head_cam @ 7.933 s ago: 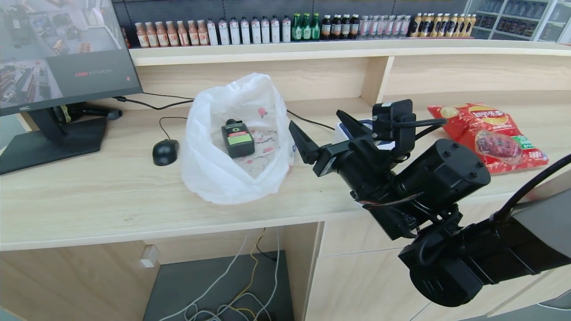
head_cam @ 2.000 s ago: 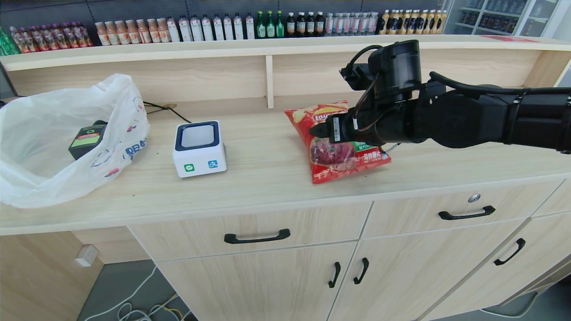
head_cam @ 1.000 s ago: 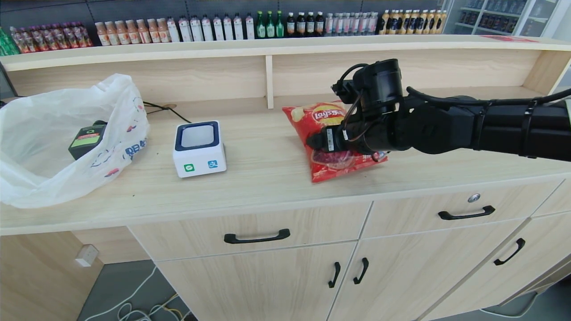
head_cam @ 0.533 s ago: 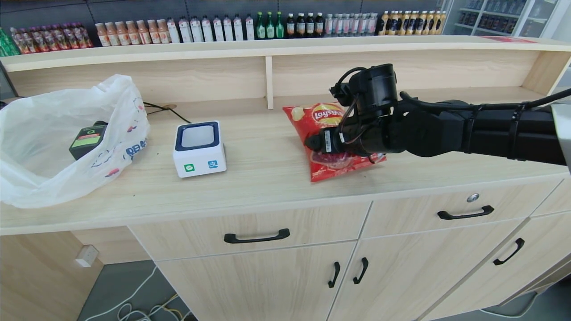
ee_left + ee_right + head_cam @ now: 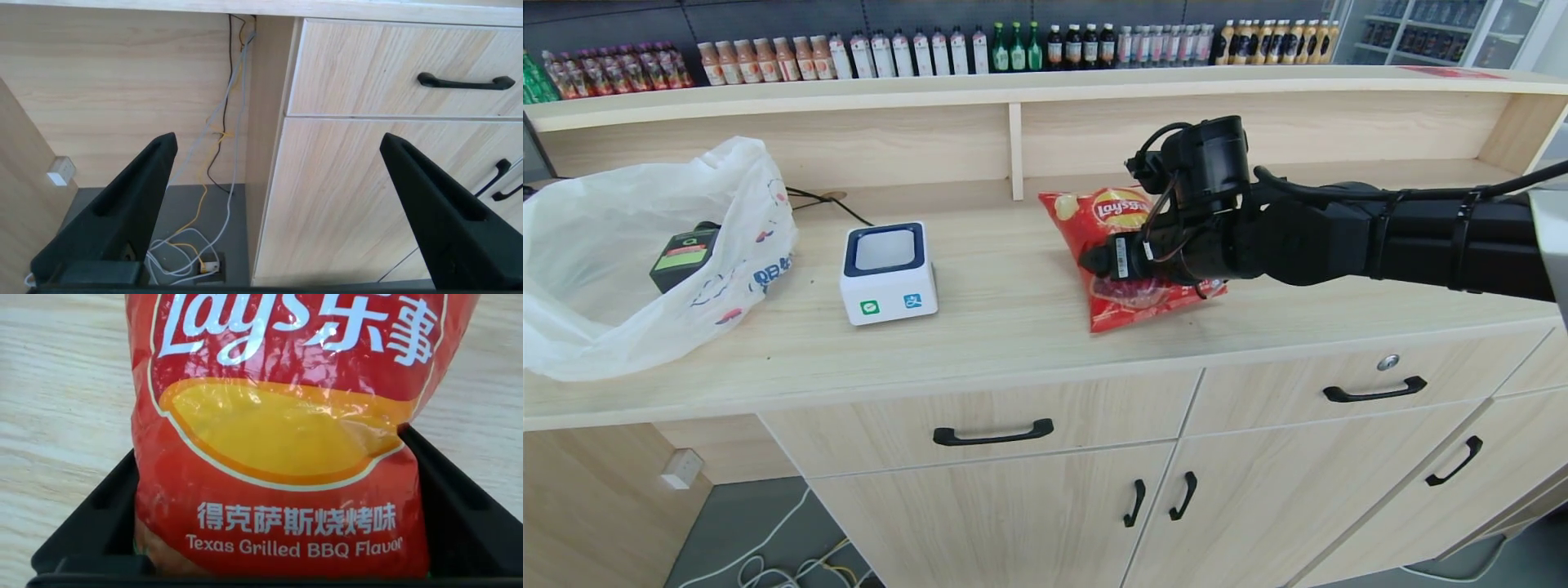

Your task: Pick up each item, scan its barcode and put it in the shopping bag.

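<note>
Jaws of our right gripper [image 5: 275, 457] are open around the chips and must now pinch them, so we can lift toward the scanner [image 5: 888, 269].

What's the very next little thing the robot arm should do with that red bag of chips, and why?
Probably close the jaws on the chip bag, then lift it a little off the counter, once the hold is firm. The right gripper sits astride the bag, which lies flat on the wood, and the scanner it must pass stands further to the robot's left.
</note>
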### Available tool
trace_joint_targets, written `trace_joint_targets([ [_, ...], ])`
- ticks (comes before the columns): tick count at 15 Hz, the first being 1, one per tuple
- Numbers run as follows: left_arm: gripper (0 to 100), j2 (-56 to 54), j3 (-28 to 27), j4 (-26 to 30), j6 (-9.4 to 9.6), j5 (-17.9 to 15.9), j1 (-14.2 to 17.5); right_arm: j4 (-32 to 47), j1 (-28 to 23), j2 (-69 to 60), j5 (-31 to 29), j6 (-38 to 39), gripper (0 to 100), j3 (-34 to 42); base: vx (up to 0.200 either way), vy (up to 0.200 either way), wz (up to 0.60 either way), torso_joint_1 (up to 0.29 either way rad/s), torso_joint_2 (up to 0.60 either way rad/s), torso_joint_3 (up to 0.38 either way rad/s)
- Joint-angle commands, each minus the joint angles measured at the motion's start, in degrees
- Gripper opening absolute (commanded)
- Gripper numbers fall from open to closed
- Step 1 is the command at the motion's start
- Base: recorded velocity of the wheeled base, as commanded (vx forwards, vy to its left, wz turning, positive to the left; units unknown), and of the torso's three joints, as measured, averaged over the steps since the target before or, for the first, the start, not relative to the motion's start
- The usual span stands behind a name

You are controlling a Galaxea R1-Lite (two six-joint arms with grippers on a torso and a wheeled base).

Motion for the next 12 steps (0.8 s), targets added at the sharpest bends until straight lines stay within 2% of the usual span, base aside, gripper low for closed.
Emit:
trace_joint_targets([
  [1,100,-0.02,0.00,0.00,-0.04,0.04,0.00,-0.09,0.02,-0.39,-0.04,-0.07,0,-0.04,0.000,0.000,0.00,0.000,0.00,0.000],
  [12,100,-0.02,0.00,0.00,-0.04,-0.05,0.00,-0.01,0.46,-8.30,1.72,-0.07,0,0.75,0.000,0.000,0.00,0.000,0.00,0.000],
])
